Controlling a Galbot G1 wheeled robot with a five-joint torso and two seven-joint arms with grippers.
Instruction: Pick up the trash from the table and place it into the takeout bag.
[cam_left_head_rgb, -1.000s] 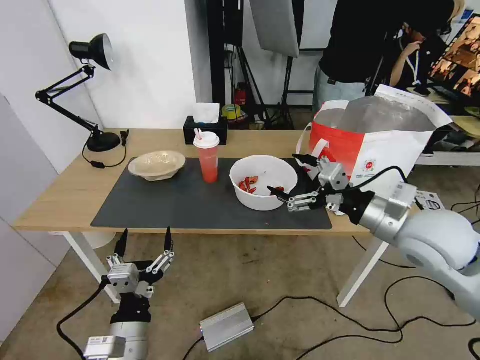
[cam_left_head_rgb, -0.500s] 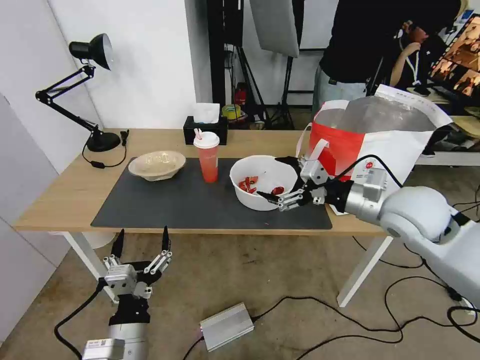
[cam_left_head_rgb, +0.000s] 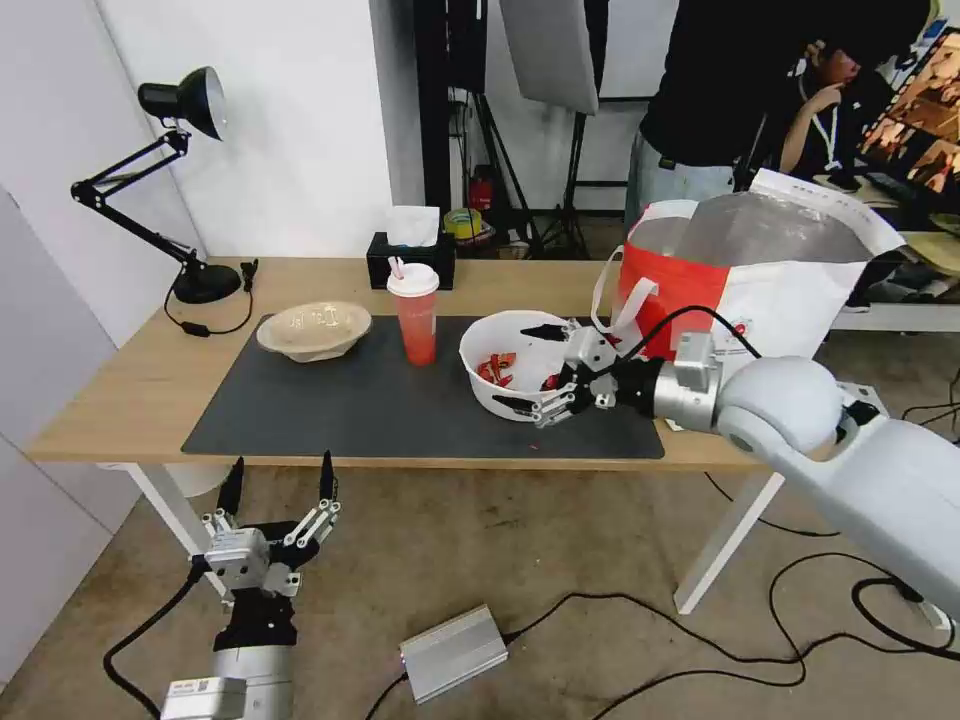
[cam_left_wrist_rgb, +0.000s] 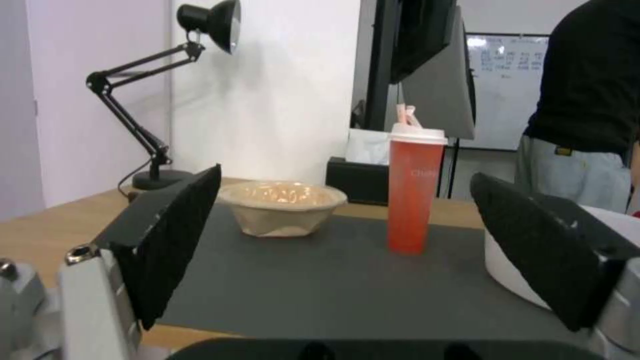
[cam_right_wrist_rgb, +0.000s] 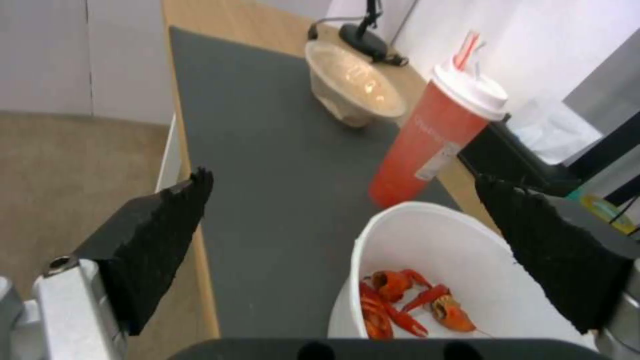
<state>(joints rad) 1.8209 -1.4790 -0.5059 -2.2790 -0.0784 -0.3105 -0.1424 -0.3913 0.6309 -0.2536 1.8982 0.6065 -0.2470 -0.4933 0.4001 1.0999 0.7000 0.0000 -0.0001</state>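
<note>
The white bowl (cam_left_head_rgb: 500, 345) with red scraps (cam_right_wrist_rgb: 407, 305) sits on the dark mat (cam_left_head_rgb: 350, 400) of the table (cam_left_head_rgb: 130, 380). My right gripper (cam_left_head_rgb: 530, 366) is open at the bowl's right side, one finger over its far rim and the other at its near rim. Left of the bowl stand the red cup (cam_left_head_rgb: 416, 320) with a white lid and the beige pulp bowl (cam_left_head_rgb: 313, 328). At the table's right end stands the open takeout bag (cam_left_head_rgb: 760, 270). My left gripper (cam_left_head_rgb: 281, 470) is open in front of the table's front edge, above table height, holding nothing.
A black desk lamp (cam_left_head_rgb: 180, 180) stands at the back left and a black tissue box (cam_left_head_rgb: 410, 255) behind the cup. A silver box (cam_left_head_rgb: 455, 650) and cables lie on the floor. A person stands behind the bag.
My right gripper has moved left from beside the white bowl until its open fingers straddle the bowl's right side. The left arm has barely moved.
</note>
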